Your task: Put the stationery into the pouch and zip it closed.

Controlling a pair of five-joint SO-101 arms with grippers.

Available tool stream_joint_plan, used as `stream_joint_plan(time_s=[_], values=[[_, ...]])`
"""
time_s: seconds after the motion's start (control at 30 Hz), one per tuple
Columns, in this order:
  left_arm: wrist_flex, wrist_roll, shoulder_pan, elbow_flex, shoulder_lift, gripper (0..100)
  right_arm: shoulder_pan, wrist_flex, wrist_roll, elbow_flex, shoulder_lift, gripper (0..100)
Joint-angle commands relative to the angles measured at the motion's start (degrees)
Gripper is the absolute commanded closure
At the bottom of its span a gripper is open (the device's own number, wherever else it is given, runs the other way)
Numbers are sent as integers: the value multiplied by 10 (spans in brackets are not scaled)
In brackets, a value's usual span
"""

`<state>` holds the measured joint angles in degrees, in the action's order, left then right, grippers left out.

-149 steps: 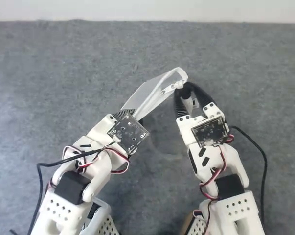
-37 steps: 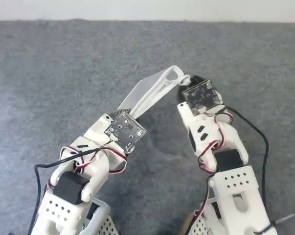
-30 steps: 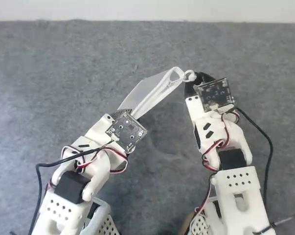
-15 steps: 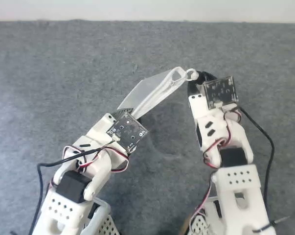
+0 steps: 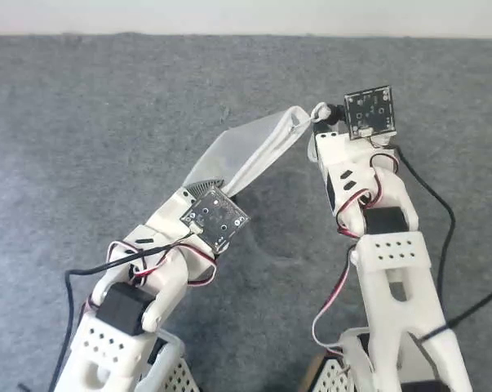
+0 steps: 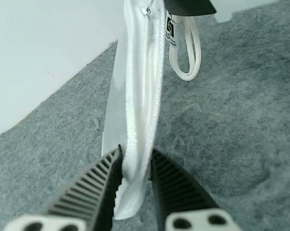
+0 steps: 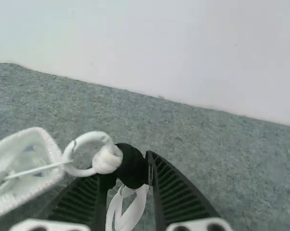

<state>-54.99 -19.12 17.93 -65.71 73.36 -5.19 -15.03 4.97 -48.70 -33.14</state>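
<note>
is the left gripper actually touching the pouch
Touching. The left wrist view shows the left gripper closed on the pouch, with both fingers pressed against its zippered end and no gap on either side.

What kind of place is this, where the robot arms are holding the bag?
Probably a robot practice table, maybe in a lab. The left gripper holds a clear pouch, the right gripper its zip pull, over a grey fuzzy mat by a plain white wall.
</note>
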Motion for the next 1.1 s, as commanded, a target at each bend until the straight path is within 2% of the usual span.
stream_joint_plan(time_s=[0.0, 0.17, 0.67, 0.73, 0.9, 0.97, 1.07], values=[[-10, 7, -20, -15, -2, 993, 94, 14, -36, 55, 13, 992], [-10, 7, -20, -15, -2, 993, 109, 13, -56, 68, 37, 992], [-10, 9, -20, -15, -2, 992, 65, -8, -33, 69, 40, 988], [-9, 9, -20, -15, -2, 992, 58, -25, -33, 69, 39, 956], [4, 35, -33, -15, -2, 991, 28, -103, -33, 81, 8, 738], [21, 36, -55, -17, -2, 991, 17, -137, -33, 81, -21, 727], [40, 37, -80, -19, -2, 991, 9, -173, -33, 80, -64, 772]])
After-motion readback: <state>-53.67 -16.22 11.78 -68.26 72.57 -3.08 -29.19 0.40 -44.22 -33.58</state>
